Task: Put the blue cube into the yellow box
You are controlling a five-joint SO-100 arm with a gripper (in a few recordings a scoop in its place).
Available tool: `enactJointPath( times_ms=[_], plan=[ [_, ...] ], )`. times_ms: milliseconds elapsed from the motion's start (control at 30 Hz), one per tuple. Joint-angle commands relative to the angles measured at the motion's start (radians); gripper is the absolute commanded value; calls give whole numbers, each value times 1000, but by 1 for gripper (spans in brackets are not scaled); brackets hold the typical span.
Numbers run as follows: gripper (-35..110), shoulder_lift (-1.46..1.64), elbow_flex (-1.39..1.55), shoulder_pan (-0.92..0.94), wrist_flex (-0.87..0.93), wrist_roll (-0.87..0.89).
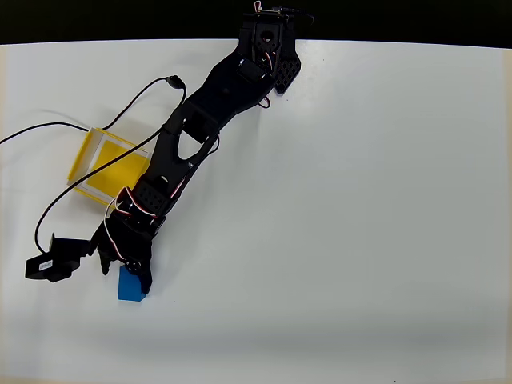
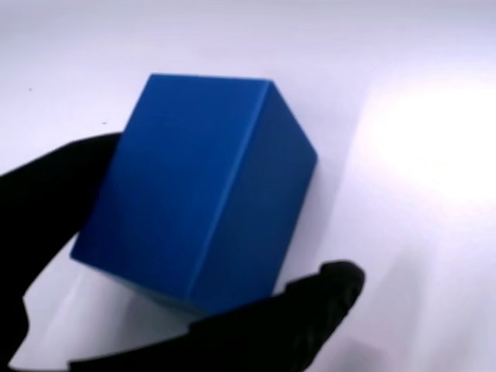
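The blue cube (image 1: 132, 286) rests on the white table at the lower left of the overhead view. My black gripper (image 1: 124, 274) reaches down over it, open, with one finger at the cube's right top edge and the other standing a little off to its left. Seen from the wrist, the cube (image 2: 201, 209) is large and sits between the two black fingers (image 2: 54, 194), close to both; my gripper (image 2: 229, 209) straddles it. The yellow box (image 1: 80, 160) sits on the table up and left of the cube, partly covered by my arm.
A black cable (image 1: 48, 128) loops over the table's left part and across the box. The arm's base (image 1: 268, 48) stands at the table's far edge. The white table (image 1: 360, 224) stretches wide to the right.
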Motion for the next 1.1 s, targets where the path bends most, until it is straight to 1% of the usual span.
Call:
enactJointPath(
  times_ms=[0, 67, 133, 200, 367, 600, 833, 1067],
  plan=[
    [33, 78, -104, -8, -25, -15],
    [24, 78, -104, -11, -26, -21],
    [25, 77, -103, -12, -38, -18],
    [21, 74, -103, -14, -54, -25],
    [21, 63, -101, -15, -83, -15],
    [21, 98, -87, -28, -72, -25],
    [21, 282, 20, -67, -43, -12],
    [21, 558, 235, -97, -43, 5]
  ],
)
